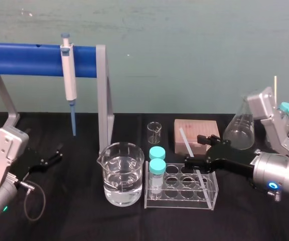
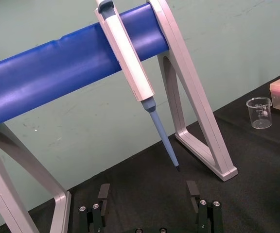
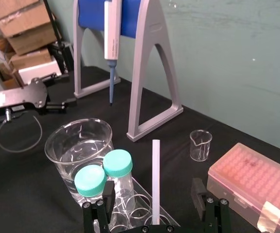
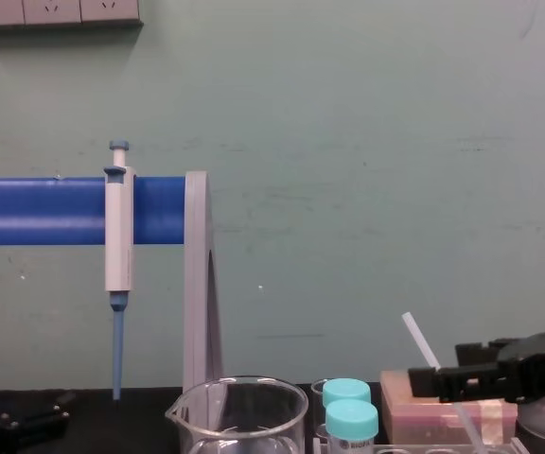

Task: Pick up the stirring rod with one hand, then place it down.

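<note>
Jaws of my right gripper [image 1: 197,149] stand spread over the test tube rack [image 1: 212,193] toward the worktop's front edge, with the stirring rod [image 1: 185,141] between them. Left wrist view: left gripper [image 2: 148,186] spread, below the pipette [image 2: 130,58]. Right wrist view: I see the rod touching neither finger. Chest view: it leans.

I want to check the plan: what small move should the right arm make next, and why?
Probably close the right pincer on the rod: it is open, and the rod sits in its gap, untouched. The left pincer is parked at the left.

Left end effector [image 2: 148,187], jaws apart, faces hanging pipette [image 2: 130,60].
</note>
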